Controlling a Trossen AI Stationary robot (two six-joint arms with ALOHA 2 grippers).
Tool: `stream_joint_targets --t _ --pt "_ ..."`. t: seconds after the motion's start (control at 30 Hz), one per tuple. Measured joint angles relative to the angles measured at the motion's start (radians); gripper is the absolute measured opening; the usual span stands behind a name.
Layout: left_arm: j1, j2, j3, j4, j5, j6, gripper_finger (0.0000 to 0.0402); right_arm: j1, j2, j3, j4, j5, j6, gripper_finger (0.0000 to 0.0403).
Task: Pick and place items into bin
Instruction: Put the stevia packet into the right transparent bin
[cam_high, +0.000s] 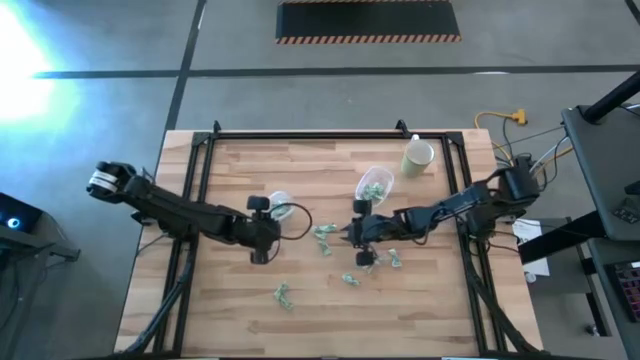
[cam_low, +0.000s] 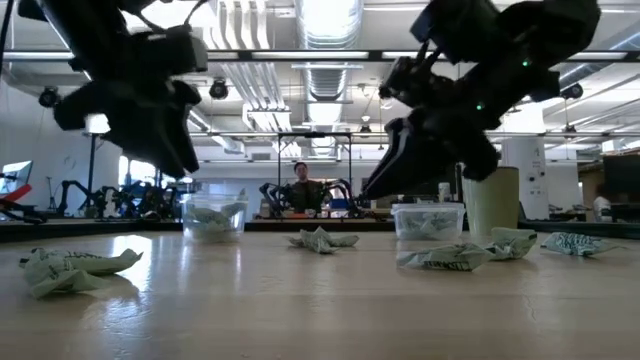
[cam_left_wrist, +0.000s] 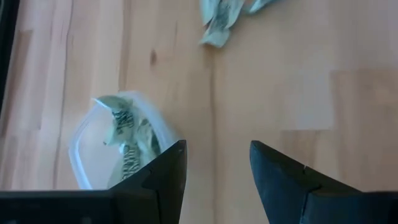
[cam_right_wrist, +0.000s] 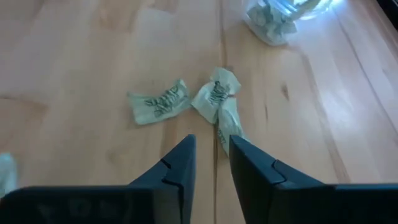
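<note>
Small crumpled pale green and white wrapped pieces lie scattered on the wooden table (cam_high: 230, 300). One cluster (cam_high: 322, 238) sits between the grippers, and others (cam_high: 283, 295) (cam_high: 393, 258) lie nearer the near edge. My left gripper (cam_left_wrist: 214, 162) is open and raised above the table, beside a clear tub (cam_left_wrist: 118, 146) that holds a few pieces. My right gripper (cam_right_wrist: 212, 163) is open by a narrow gap and hovers over two pieces (cam_right_wrist: 217, 102) (cam_right_wrist: 158, 102), touching neither. A second clear tub (cam_high: 375, 185) with pieces stands behind it.
A tall cream cup (cam_high: 418, 155) stands near the far right corner, beyond the right tub. A black frame (cam_high: 300, 136) runs round the tabletop. In the low view both arms hang above the table, and a person (cam_low: 300, 185) is in the room far behind.
</note>
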Motion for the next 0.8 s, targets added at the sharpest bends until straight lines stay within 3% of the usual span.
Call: stream_joint_targets --t 0.33,0.5,0.8 --pt "-0.105 -0.161 -0.002 0.003 0.021 -0.083 0.0160 -0.076 0.106 0.089 -0.001 -0.003 0.019 0.0141" --pt "-0.152 -0.204 -0.005 0.007 0.021 -0.085 0.0160 -0.096 0.149 0.112 -0.006 -0.080 0.018 0.0146" --pt "-0.176 -0.212 -0.005 0.018 0.020 -0.085 0.0160 -0.107 0.161 0.118 -0.008 -0.084 0.022 0.0138"
